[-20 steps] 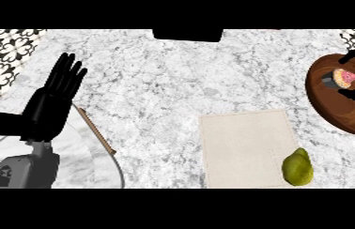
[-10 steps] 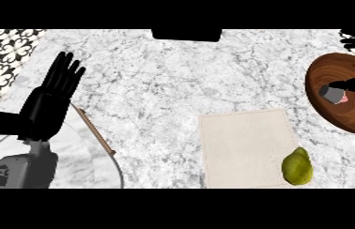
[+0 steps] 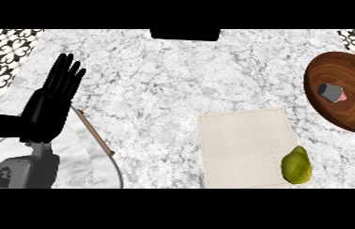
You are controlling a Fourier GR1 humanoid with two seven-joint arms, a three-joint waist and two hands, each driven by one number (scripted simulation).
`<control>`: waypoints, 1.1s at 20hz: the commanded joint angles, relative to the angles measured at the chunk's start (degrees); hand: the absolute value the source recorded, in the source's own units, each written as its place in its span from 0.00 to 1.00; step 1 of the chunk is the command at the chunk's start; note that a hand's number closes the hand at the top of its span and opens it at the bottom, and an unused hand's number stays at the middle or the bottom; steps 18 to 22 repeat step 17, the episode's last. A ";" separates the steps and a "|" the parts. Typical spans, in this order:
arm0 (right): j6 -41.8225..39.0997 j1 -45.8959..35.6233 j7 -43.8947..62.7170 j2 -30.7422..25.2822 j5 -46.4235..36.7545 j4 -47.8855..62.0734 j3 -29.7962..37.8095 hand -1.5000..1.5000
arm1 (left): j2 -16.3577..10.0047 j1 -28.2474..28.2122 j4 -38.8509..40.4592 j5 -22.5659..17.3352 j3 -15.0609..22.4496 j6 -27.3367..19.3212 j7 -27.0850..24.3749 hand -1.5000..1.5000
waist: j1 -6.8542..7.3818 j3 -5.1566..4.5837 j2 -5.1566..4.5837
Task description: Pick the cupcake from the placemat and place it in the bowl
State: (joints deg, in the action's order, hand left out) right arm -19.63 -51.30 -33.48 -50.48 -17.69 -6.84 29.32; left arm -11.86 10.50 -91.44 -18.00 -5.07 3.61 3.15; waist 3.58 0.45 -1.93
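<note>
In the bowl [image 3: 323,111], the cupcake [image 3: 333,92] now lies free.

Counter [image 3: 173,73] centre open; pear [image 3: 296,165] blocks placemat [image 3: 243,148] right corner, seemingly overlapping.

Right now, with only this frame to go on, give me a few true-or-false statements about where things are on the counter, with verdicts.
1. The cupcake lies in the bowl. True.
2. The pear is in the bowl too. False: it lies at the lower right edge of the placemat, apart from the bowl.
3. The left hand is open, fingers up, resting at the view's left. True.
4. The right hand is curled round the cupcake. False: no right hand shows in the view, and nothing touches the cupcake.
</note>
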 commanded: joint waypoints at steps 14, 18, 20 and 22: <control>-16.24 12.36 -3.09 -14.37 4.10 1.96 4.54 0.00 | -0.93 -0.83 -0.52 -1.01 -1.81 0.11 0.70 0.50 | -1.20 0.47 0.04; -15.94 14.73 -4.31 -13.28 3.81 1.42 4.20 0.00 | -0.71 -1.22 -1.13 -0.93 -1.35 0.34 0.59 0.50 | -1.01 0.64 -0.04; -15.94 14.73 -4.31 -13.28 3.81 1.42 4.20 0.00 | -0.71 -1.22 -1.13 -0.93 -1.35 0.34 0.59 0.50 | -1.01 0.64 -0.04; -15.94 14.73 -4.31 -13.28 3.81 1.42 4.20 0.00 | -0.71 -1.22 -1.13 -0.93 -1.35 0.34 0.59 0.50 | -1.01 0.64 -0.04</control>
